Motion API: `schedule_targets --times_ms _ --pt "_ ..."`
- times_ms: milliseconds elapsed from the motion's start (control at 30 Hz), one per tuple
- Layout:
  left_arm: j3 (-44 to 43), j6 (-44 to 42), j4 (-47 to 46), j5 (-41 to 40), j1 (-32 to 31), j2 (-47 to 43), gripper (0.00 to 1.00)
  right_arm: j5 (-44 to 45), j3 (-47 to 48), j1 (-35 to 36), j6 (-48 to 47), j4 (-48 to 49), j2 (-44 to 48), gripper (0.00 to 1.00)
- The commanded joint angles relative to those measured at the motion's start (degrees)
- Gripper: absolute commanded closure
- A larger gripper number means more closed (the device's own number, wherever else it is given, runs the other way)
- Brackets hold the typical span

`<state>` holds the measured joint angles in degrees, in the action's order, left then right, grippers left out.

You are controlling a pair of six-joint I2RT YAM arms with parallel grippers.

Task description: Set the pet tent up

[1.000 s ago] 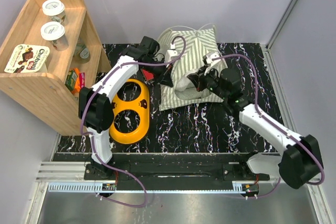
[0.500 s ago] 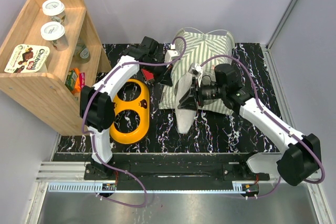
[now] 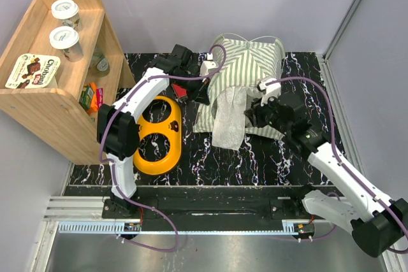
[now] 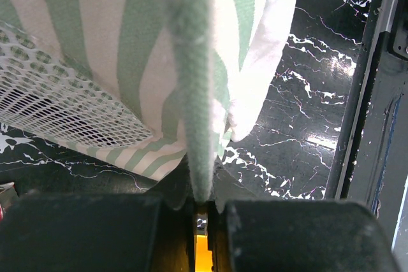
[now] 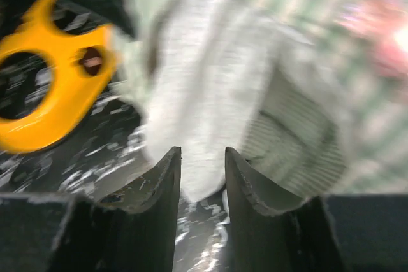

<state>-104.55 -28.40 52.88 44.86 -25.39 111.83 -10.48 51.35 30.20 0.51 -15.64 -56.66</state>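
Note:
The pet tent (image 3: pixel 250 60), green-and-white striped, stands puffed up at the back middle of the table. Its white lace curtain (image 3: pixel 228 116) hangs down over the front. My left gripper (image 3: pixel 201 93) is at the tent's left side, shut on a green seam of the tent (image 4: pixel 194 93). The jaws (image 4: pixel 203 200) pinch that seam, and the white mesh window (image 4: pixel 51 97) shows to its left. My right gripper (image 3: pixel 253 114) is just right of the curtain, open and holding nothing. In the blurred right wrist view the curtain (image 5: pixel 204 93) lies just beyond my open gripper (image 5: pixel 203 157).
A yellow two-hole bowl stand (image 3: pixel 157 135) lies left of the tent. A wooden shelf (image 3: pixel 44 103) with cups and a box fills the far left. The black marble table top lies under the tent. A metal rail (image 4: pixel 366 93) borders the table.
The right gripper opened, let the lace curtain go and drew back to the right. The tent rose from a crumpled heap to a fuller shape. The left gripper kept its grip.

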Motion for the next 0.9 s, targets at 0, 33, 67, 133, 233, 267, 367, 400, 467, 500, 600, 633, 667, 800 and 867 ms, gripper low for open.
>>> schedule_targets --times_ms 0,33,67,133,233,267,367,400,467,500,600,633,667,800,867 --pt "0.1 1.9 -1.3 1.8 0.4 -1.1 1.0 28.1 -5.1 0.0 -0.2 6.6 -0.4 0.6" --pt "0.1 1.9 -1.3 1.8 0.3 -1.1 1.0 27.8 -5.6 0.0 -0.2 8.1 -1.3 0.59" --pt "0.2 1.9 -1.3 1.9 0.3 -1.3 1.0 27.8 -6.0 0.0 -0.2 9.1 -2.3 0.58" --pt "0.5 1.8 -1.4 2.1 0.2 -1.4 1.0 29.5 -6.2 0.1 -0.2 11.3 -4.1 0.58" --pt "1.0 1.6 -1.4 2.7 0.1 -1.6 1.0 34.6 -7.3 0.1 -2.0 17.5 -5.8 0.54" --pt "1.2 1.6 -1.3 2.9 0.0 -1.7 1.0 36.0 -7.6 0.1 -2.6 19.7 -6.5 0.52" --pt "1.7 1.4 -1.3 3.7 -0.3 -1.9 1.0 37.6 -6.6 0.1 -4.0 23.9 -9.7 0.45" --pt "1.6 1.2 -1.1 3.8 -0.4 -1.9 1.0 38.6 -6.0 0.1 -4.0 25.0 -11.0 0.42" --pt "1.8 1.0 -0.8 4.2 -0.9 -2.1 1.0 39.9 -5.6 0.1 -4.9 28.6 -14.0 0.36" --pt "2.0 0.8 -0.8 4.5 -1.1 -2.2 1.0 40.1 -5.5 0.1 -5.5 31.1 -15.1 0.33" --pt "2.4 0.5 -0.7 5.7 -1.5 -2.5 1.0 41.1 -4.2 0.0 -7.4 35.1 -19.8 0.31" --pt "2.6 0.4 -0.5 6.0 -1.5 -2.7 1.0 42.6 -3.9 0.1 -8.2 36.4 -21.5 0.31" --pt "2.7 0.2 -0.4 6.0 -1.6 -2.7 1.0 44.4 -3.6 0.0 -8.8 37.6 -22.7 0.31" --pt "3.3 -0.9 -0.2 6.3 -1.7 -3.1 1.0 49.9 -2.8 -1.3 -8.2 43.9 -26.6 0.37" --pt "3.6 -1.3 0.2 6.6 -1.6 -3.1 1.0 51.5 -2.0 -2.3 -6.3 45.3 -27.8 0.53"
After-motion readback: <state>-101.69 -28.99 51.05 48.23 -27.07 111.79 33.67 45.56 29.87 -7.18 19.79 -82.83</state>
